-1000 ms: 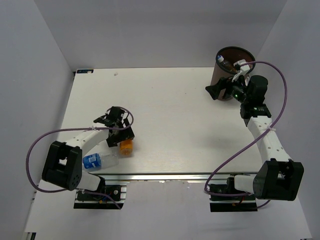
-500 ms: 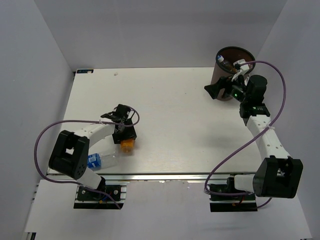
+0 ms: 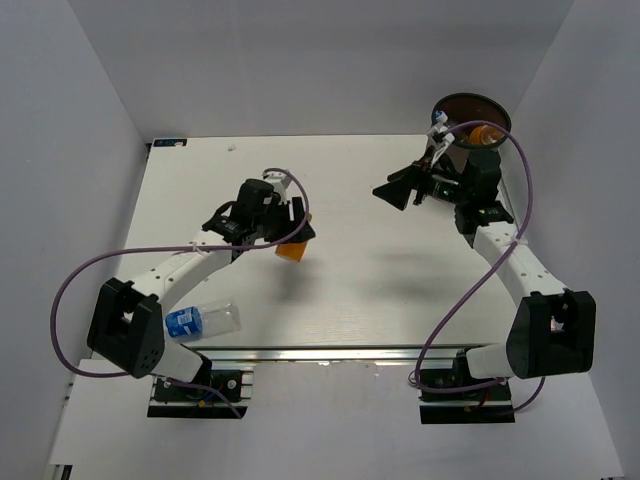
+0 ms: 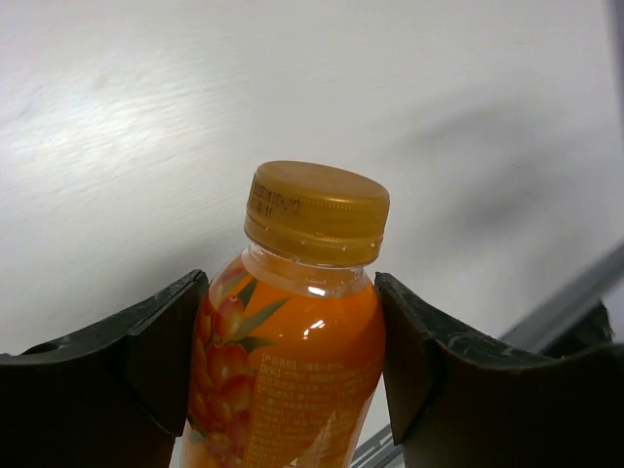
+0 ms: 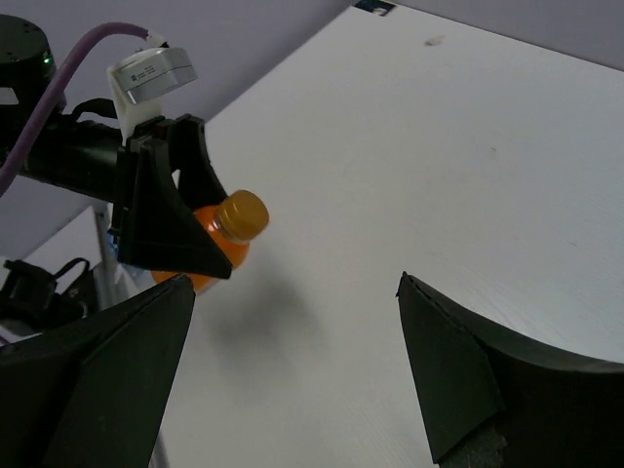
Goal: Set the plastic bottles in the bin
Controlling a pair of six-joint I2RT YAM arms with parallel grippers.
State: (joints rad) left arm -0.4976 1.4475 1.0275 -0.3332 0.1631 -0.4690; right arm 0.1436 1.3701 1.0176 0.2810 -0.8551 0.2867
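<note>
1. Step in hand: transporting one orange bottle (image 4: 292, 370) toward the bin (image 3: 470, 98). The left end effector (image 4: 291, 288) is clenched on the bottle body, cap end sticking out past the fingers. The bottle is up off the desk (image 3: 370, 290), well left of the bin.
2. The right end effector (image 3: 397, 190) is released and empty, jaws spread wide. It sits just left of the bin and faces the held bottle; the right wrist view has the bottle off to the left.
3. Judgement: this looks like a handover setup, since the bin stands at the far right corner, probably beyond the left arm's reach.
4. Next move calls for closing the gap and getting the right jaws around the exposed cap end or upper body. The left should let go only once the right has clamped. Then swing over the bin mouth and drop.
5. Still to do: the blue-label bottle (image 3: 200, 320) lies on the desk, far left of the bin near the front edge.
6. An orange shape shows at the bin's near rim. Probably a bottle already in, can't confirm.
7. Versus 0.5 s ago:
   - The left arm was down at desk level by the blue-label bottle; it has since lifted the orange bottle and carried it bin-ward.
   - The right end effector has swung away from the bin wall toward the left arm.
   - The blue-label bottle hasn't moved.
</note>
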